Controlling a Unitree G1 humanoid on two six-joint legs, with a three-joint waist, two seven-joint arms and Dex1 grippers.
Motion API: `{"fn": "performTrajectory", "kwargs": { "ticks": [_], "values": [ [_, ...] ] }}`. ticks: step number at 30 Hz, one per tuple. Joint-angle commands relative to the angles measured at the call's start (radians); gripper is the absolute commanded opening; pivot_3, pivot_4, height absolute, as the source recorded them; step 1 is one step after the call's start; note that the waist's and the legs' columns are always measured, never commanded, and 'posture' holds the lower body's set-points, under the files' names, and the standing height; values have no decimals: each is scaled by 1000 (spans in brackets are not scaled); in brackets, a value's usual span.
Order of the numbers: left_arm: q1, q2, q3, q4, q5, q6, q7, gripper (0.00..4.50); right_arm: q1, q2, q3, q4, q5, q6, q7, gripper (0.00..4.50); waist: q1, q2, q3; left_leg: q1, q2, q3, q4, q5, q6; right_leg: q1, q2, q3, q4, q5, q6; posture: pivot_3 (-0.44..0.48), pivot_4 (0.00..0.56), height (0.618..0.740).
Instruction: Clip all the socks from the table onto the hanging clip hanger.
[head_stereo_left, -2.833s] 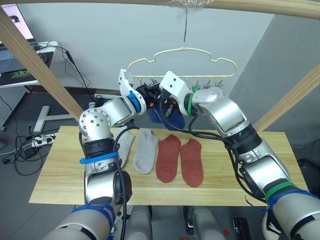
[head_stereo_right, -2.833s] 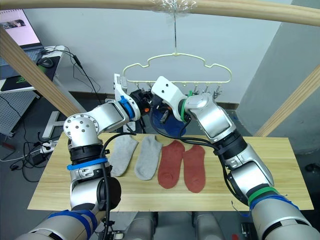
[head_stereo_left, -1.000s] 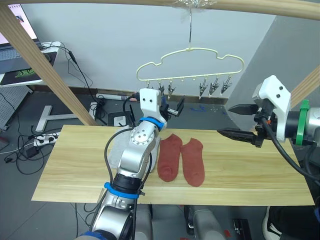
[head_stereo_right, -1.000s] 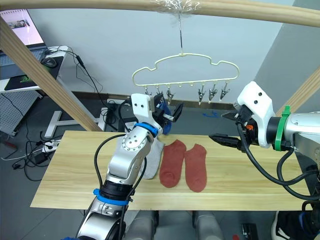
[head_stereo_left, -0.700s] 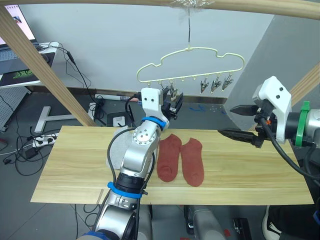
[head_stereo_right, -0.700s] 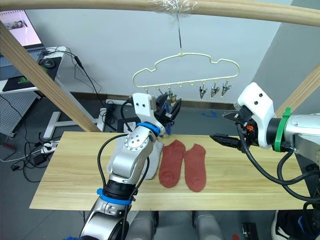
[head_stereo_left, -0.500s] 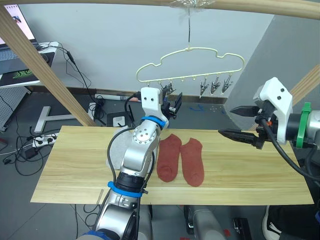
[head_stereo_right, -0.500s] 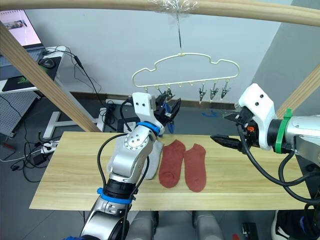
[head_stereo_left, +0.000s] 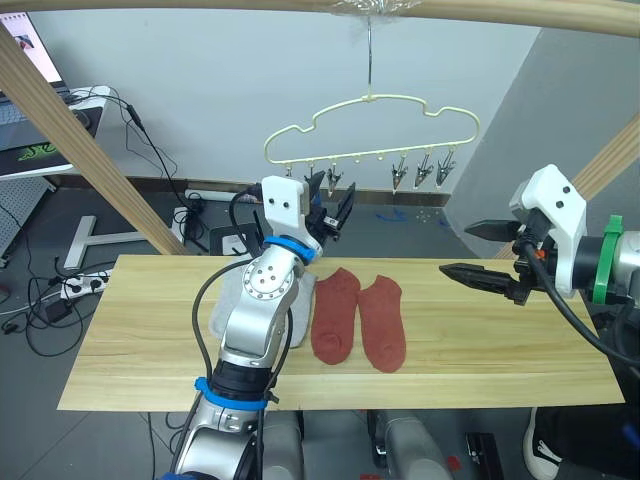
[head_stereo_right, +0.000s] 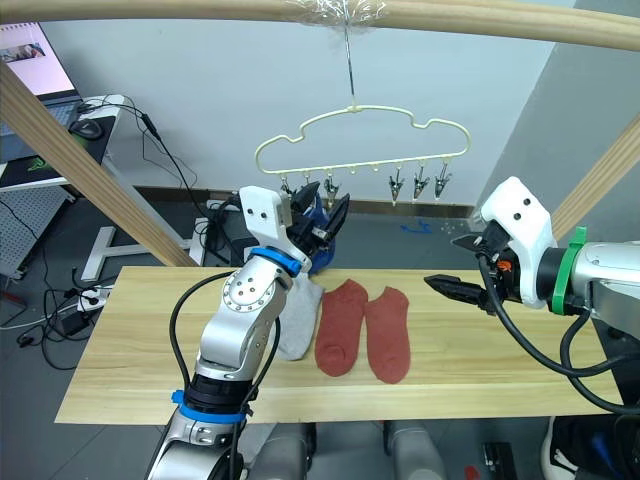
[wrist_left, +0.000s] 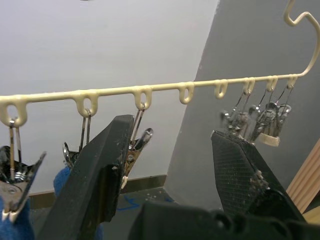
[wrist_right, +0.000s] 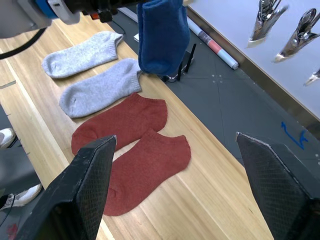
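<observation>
silver arms, blue and green bands

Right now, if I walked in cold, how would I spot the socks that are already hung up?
Start at the level wooden beam overhead and follow the metal hook down to the pale yellow cloud-shaped wire hanger. Under its row of small metal clips, at the end nearest the robot's left gripper, hang two dark blue socks. They alone dangle in the air; the grey socks and rust red socks lie flat on the light wood table.

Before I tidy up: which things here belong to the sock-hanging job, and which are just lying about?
Job: clip hanger; blue socks hanging from it; grey socks; red socks; table.

Lying about: desk with monitor; floor cables; marker.
</observation>
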Motion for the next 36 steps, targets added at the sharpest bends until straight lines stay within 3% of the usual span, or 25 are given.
{"fn": "performTrajectory", "kwargs": {
  "ticks": [1, 5, 18, 36],
  "values": [
    [-1, -19, -7, -7, 11, -22, 20, 2605, 3, -25, -39, -19, 15, -18, -12, 4013, -1, 0, 0, 0, 0, 0, 0, 0, 0, 0, 0, 0, 0, 0, 0, -58, 243, 740],
    [6, -30, -8, -11, 19, -10, 38, 1755, 8, -32, -47, -22, 26, -13, -20, 4013, -2, 0, 0, 0, 0, 0, 0, 0, 0, 0, 0, 0, 0, 0, 0, -66, 247, 740],
    [-19, -64, -1, 31, 53, 44, 117, 1755, 20, -46, -69, -29, 80, 1, -62, 4013, -4, 0, 0, 0, 0, 0, 0, 0, 0, 0, 0, 1, 0, 0, 0, -91, 253, 740],
    [-173, -98, 36, 241, 68, -60, 187, 1755, 60, -68, -122, -50, 180, 14, -153, 4013, -10, 0, 0, 0, 0, 2, 0, -1, 1, 0, 0, 2, -1, 0, 0, -138, 254, 740]
  ]
}}
